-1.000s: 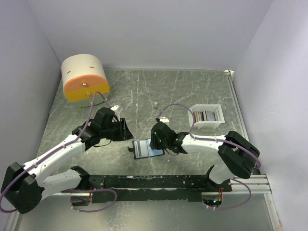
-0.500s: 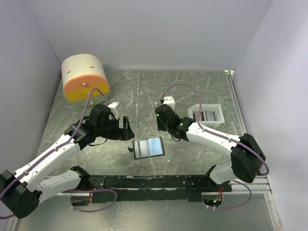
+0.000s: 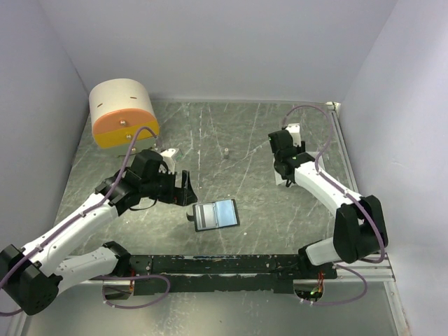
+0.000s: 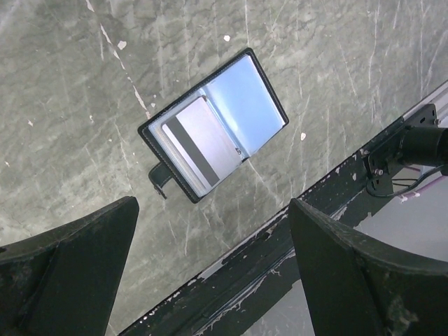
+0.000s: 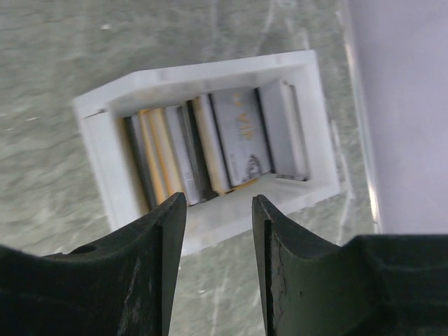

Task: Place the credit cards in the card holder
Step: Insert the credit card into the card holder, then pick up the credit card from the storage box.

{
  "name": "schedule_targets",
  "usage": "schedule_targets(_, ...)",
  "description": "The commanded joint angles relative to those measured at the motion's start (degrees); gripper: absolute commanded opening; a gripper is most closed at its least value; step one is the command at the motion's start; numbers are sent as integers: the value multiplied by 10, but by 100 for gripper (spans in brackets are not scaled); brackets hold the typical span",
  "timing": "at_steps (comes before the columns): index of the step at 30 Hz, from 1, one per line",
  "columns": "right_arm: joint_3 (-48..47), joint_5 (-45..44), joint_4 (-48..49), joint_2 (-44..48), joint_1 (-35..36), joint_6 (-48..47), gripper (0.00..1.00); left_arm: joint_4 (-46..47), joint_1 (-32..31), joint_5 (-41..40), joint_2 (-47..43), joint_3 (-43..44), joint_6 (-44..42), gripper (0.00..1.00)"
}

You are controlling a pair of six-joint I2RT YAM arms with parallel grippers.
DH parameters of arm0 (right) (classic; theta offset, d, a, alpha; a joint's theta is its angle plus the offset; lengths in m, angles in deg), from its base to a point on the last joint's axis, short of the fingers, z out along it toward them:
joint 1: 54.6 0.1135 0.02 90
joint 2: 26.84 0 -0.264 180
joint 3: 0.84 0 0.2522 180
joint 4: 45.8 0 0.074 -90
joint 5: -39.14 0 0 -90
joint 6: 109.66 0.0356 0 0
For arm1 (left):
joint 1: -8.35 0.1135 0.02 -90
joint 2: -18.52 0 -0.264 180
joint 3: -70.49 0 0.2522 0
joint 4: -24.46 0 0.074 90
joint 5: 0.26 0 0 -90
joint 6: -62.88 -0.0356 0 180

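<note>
The black card holder [image 3: 215, 214] lies open on the table, bluish-grey inside. In the left wrist view the card holder [image 4: 213, 133] has one greyish credit card [image 4: 196, 145] with a dark stripe in its left pocket. My left gripper [image 3: 185, 190] hovers just left of it, jaws wide open and empty [image 4: 213, 204]. More credit cards [image 5: 210, 143], gold and grey, stand on edge in a white tray [image 5: 105, 161]. My right gripper [image 5: 218, 201] hangs open and empty over the tray's near wall; in the top view the right gripper [image 3: 282, 170] and its arm hide the tray.
A round cream-and-orange drawer box [image 3: 122, 112] stands at the back left. A tiny white object [image 3: 226, 152] sits mid-table. The black mounting rail [image 3: 231, 264] runs along the near edge. White walls close in both sides.
My right arm left the card holder and swung back right to above the tray. My left gripper opened wide and stayed beside the holder. A card now sits in the holder's pocket.
</note>
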Motion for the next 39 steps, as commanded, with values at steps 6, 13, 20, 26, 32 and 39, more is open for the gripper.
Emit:
schedule_targets(6, -46, -82, 30, -82, -77, -88, 43, 3, 1, 36, 3, 0, -20, 100)
schedule_targets(13, -81, -74, 56, -152, -119, -104, 42, 4, 1, 25, -19, -2, -17, 100)
schedule_targets(20, -108, -80, 55, -219, -129, -125, 42, 3, 1, 20, -29, -3, -15, 100)
schedule_targets(26, -112, -122, 71, -250, -131, -143, 41, 2, 1, 20, -30, -3, -16, 100)
schedule_targets(32, -106, -148, 82, -270, -132, -158, 40, 3, 1, 23, -26, -1, -19, 100)
schedule_targets(39, -104, -146, 90, -278, -135, -161, 36, 2, 1, 18, -28, -3, -17, 100)
